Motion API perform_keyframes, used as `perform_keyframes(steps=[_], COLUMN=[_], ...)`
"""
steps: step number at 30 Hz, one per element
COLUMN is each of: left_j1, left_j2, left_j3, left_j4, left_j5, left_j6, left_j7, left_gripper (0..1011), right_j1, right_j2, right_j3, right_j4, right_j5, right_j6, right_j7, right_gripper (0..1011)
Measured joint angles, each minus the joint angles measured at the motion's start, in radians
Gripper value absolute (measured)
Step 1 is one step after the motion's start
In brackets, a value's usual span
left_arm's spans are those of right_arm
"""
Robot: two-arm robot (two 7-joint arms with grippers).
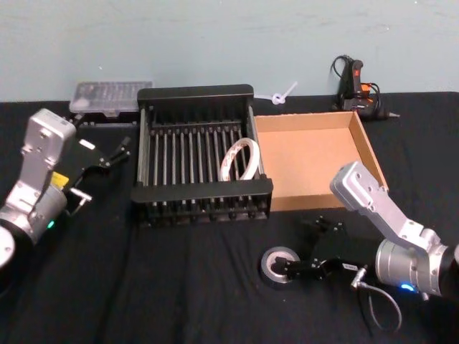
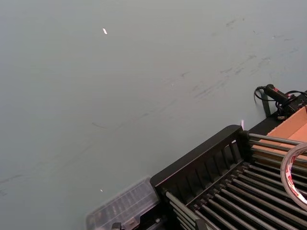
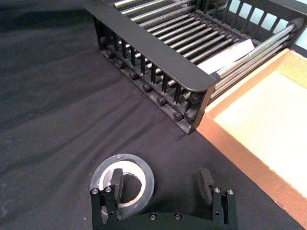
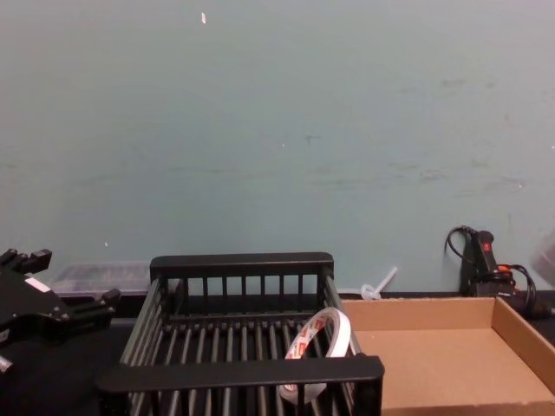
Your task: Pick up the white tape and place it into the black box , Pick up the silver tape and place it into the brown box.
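I'm looking down on a table (image 1: 179, 287) draped in black cloth that shows soft wrinkles, set against a pale blue-green wall (image 4: 277, 130) with faint scuffs. At far left my left gripper (image 1: 107, 159) hangs above the cloth beside the black box, fingers spread and holding nothing. Behind it, against the wall, lies a clear plastic case (image 1: 111, 97).

The black box (image 1: 203, 93) is a slatted crate with thick flat rims. Inside it, the white tape (image 1: 239, 159) leans tilted against the wall nearest the brown box; it's a thin white ring with a wide hole, and from the chest view I can see red-orange marks on its inner core.

Touching the crate's side is the brown box (image 1: 366, 147), shallow tan cardboard with low walls. Behind it a black glue gun (image 1: 355, 84) stands by the wall.

In front of the two boxes, the silver tape (image 1: 278, 264) lies flat on the cloth, a squat dark grey roll. My right gripper (image 3: 163, 184) is low over it, jaws apart: one finger (image 3: 116, 181) sits in the roll's hole, the other out beyond its rim.
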State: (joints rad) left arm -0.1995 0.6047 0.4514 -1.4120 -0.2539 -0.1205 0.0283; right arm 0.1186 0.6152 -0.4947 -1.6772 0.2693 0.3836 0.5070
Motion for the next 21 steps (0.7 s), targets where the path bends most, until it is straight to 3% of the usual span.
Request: perform_keyframes(steps=[21], left_j1=[0.0], left_j2=[0.0], left_j3=[0.0], left_j4=[0.0], left_j5=[0.0], left_j6=[0.0], left_j7=[0.0], left_gripper=[1001], right_j1=[0.024], right_j2=[-0.019], right_j3=[-0.016], right_j4=[0.034], right_j5=[-0.012], right_j6=[0.015], right_j7=[0.001], right_gripper=[1002])
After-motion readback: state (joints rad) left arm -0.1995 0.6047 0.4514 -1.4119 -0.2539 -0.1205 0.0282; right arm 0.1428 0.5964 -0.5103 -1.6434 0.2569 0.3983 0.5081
